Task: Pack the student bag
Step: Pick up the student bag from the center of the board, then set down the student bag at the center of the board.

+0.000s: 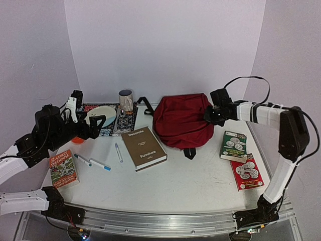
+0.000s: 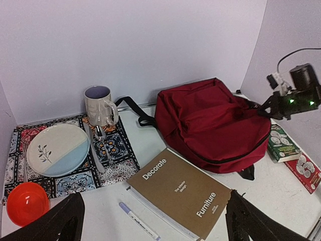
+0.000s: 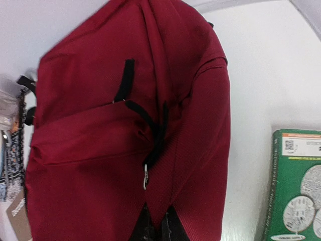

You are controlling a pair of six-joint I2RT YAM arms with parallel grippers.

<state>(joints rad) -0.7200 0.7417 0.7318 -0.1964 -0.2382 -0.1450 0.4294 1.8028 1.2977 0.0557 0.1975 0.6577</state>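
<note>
One bag [image 1: 180, 120], upper centre: long axis left-right, strap [image 1: 144, 105] pointing left.
Right gripper [image 1: 215, 116] pinches its right edge; left gripper [image 1: 99, 125] released.

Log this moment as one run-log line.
left gripper: open, empty | right gripper: shut against bag near zip, hold unclear | book, pens: on table, unpacked

The brown book [image 2: 180, 201] has "Decorate" at one cover corner and "Furniture" at the opposite corner.
</note>
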